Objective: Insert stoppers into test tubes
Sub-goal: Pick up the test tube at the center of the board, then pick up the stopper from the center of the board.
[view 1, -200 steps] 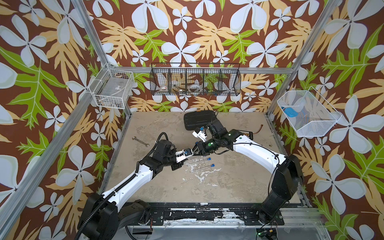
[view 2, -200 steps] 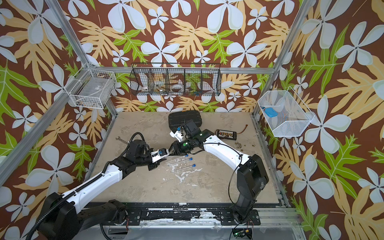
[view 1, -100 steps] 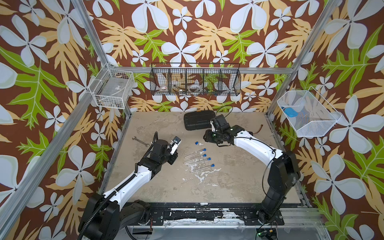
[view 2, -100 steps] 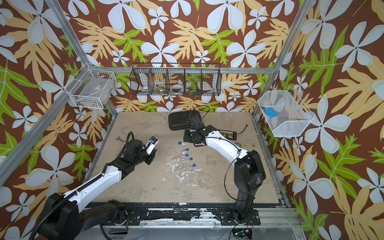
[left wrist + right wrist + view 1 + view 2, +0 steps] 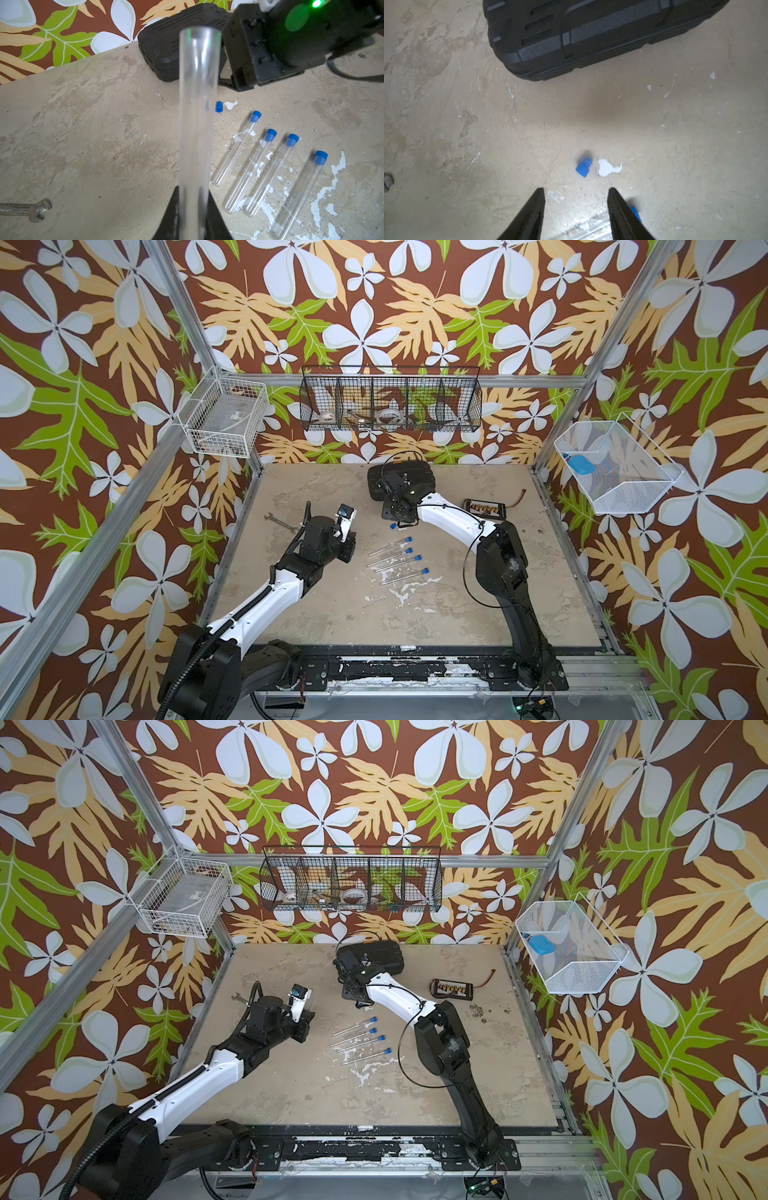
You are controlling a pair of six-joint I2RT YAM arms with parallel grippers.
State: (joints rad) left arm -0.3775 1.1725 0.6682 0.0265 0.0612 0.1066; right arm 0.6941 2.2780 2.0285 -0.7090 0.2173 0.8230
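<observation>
Left gripper (image 5: 192,193) clamped tight on an uncapped test tube (image 5: 198,99). Right gripper (image 5: 576,195) partly parted, holding nothing, just short of one loose stopper (image 5: 584,166).

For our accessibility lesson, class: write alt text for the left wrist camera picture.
The left gripper holds an unstoppered clear tube. On the table beyond lie four blue-stoppered tubes side by side and one loose blue stopper near a black case.
</observation>
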